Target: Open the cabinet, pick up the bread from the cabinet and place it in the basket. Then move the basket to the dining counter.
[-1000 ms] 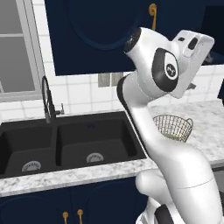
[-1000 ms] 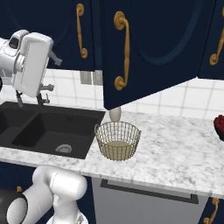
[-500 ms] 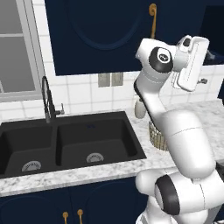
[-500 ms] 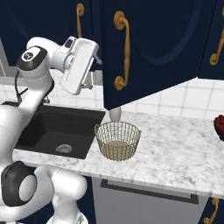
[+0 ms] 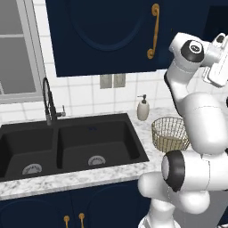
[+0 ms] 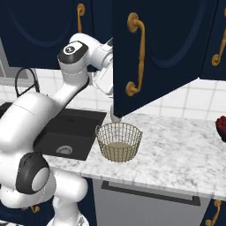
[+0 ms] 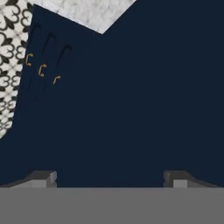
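Going left to right in the right base view: the basket (image 6: 119,141) sits on the marble worktop beside the sink, low down and well below the fingers. It looks like there's a pale patch at its bottom, but I can't tell what that is, so I wouldn't call the bread placed. I can't make the bread out anywhere.

Next, the gripper (image 7: 109,177). In the hand view the two fingertips (image 7: 43,178) stand wide apart with nothing between them. Straight ahead of them is just flat navy surface, close up, with the short brass pulls of the low cabinets way off past the left fingertip.

Then the cabinet (image 6: 163,48): its door is swung out, and the hand is tucked right behind that door's near edge, up at door height. The long brass handle (image 6: 136,55) runs vertically on the door's outer face, on the opposite side of the door from the fingers.

My guess: the reach goes inward, past the door's edge into the cabinet.
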Controlling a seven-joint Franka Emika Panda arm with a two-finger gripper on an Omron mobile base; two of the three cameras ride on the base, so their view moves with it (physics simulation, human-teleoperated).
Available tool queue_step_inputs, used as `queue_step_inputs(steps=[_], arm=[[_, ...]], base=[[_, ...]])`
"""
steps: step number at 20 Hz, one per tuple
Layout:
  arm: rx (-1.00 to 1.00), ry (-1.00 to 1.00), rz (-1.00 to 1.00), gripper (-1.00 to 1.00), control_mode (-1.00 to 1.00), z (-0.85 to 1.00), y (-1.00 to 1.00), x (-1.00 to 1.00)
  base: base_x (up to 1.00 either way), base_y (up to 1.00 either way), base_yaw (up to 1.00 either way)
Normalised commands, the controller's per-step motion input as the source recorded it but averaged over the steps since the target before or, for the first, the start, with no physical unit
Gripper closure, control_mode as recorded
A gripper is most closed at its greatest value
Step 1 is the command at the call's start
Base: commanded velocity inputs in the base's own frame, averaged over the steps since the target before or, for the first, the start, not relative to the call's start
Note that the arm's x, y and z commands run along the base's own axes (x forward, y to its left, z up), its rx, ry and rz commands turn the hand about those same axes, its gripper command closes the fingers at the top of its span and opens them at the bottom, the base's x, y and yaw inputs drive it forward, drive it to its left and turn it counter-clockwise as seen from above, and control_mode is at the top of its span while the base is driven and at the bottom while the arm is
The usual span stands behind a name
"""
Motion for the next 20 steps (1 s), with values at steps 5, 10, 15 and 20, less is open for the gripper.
queue_step_inputs(steps=[5,10,15,20], arm=[[0.08,-0.01,0.0,-1.0,-1.0,-0.08,-1.0,-0.35],[0.08,-0.09,0.17,-1.0,-1.0,-0.35,-1.0,0.02],[0.0,-0.03,0.1,-1.0,-1.0,-0.07,-0.34,-0.02],[0.01,0.03,0.08,-1.0,-1.0,-0.17,0.73,-0.23]], base=[[0.0,0.0,0.0],[0.0,0.0,0.0],[0.0,0.0,0.0],[0.0,0.0,0.0]])
